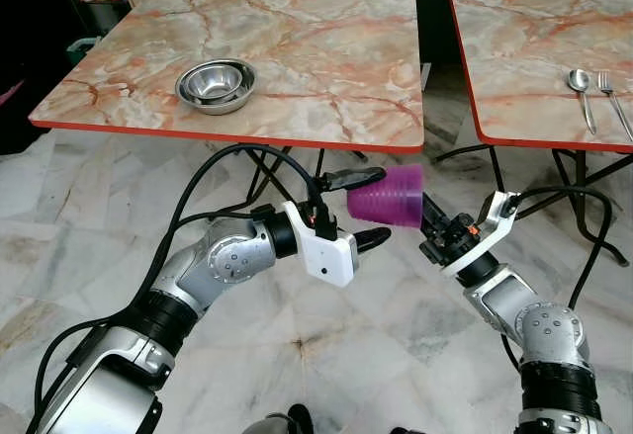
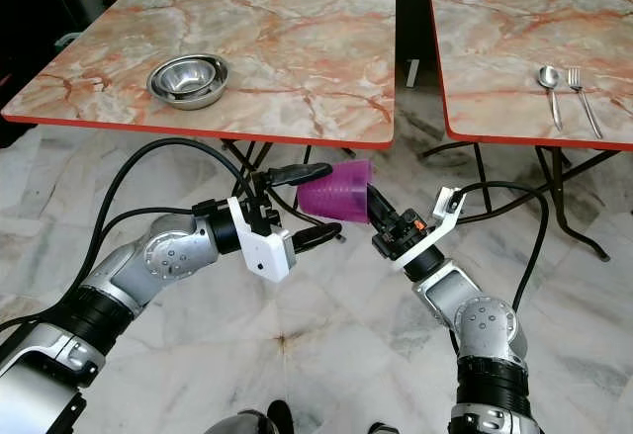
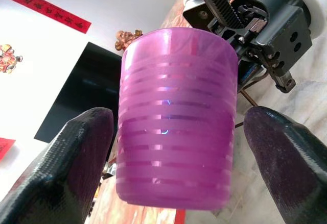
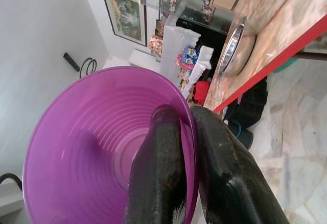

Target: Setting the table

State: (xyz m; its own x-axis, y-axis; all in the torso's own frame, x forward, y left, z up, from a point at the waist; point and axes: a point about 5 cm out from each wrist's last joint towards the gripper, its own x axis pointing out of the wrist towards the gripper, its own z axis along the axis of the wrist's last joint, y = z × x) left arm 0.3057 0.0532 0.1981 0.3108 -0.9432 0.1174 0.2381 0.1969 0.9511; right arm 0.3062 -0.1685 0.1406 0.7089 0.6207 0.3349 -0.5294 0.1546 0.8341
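The right hand (image 1: 427,218) pinches the purple cup's (image 1: 388,197) rim; the left hand (image 1: 368,207), at its nine o'clock, brackets the cup, spread.

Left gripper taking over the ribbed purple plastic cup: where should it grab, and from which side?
Grip the ribbed purple plastic cup across its mid-wall, coming from the base end. It lies on its side in mid-air, base toward the open left gripper, whose fingers already straddle it. The right gripper pinches the rim, one finger inside, so the mouth end is taken.
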